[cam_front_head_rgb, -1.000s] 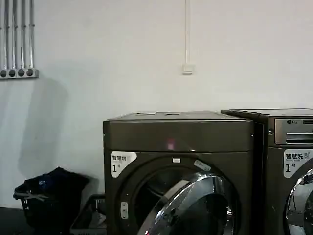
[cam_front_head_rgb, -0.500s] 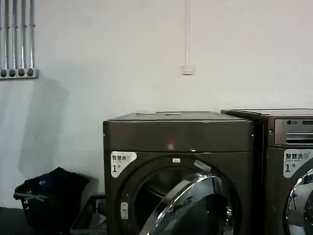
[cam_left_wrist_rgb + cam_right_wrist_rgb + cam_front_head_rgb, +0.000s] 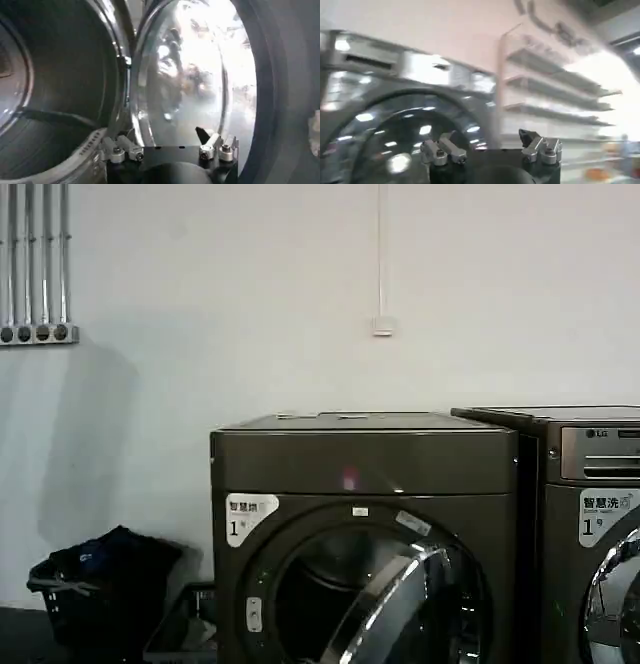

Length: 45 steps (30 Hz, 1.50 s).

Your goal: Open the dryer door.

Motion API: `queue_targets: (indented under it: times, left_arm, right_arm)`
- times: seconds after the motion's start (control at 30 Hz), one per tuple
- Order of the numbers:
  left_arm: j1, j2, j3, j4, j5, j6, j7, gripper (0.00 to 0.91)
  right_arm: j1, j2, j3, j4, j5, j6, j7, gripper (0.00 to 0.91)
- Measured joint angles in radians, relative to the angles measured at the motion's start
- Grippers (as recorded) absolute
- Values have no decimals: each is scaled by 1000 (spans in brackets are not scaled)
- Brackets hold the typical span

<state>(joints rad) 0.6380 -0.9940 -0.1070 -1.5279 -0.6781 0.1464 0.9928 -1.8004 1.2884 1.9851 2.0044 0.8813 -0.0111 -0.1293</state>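
White wall (image 3: 250,274) w/ pipes (image 3: 35,259), cable, dark laundry basket (image 3: 95,589), maybe shelving (image 3: 555,95).
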Motion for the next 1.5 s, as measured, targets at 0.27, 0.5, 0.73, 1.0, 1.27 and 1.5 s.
queue_targets:
  times: [0.27,0.5,0.73,1.0,1.27,1.5]
  left_arm:
    - [17,-18,43,-52,-4,-3,-34,907]
    - [1,-50,106,-93,1,-4,-55,907]
    - [-25,-84,165,-102,12,0,-78,907]
    - [-83,-146,257,-68,20,3,-90,907]
    - [-163,-235,370,-12,43,-3,-112,907]
    - [-228,-343,440,68,53,-7,-116,907]
  right_arm:
    - [-30,51,189,-19,26,-24,155,907]
    - [-56,79,327,-48,20,-34,260,907]
    - [-81,99,425,-87,8,9,270,907]
    - [-100,101,474,-124,18,7,278,907]
    - [-125,93,518,-167,26,4,283,907]
    - [-142,91,541,-214,33,4,286,907]
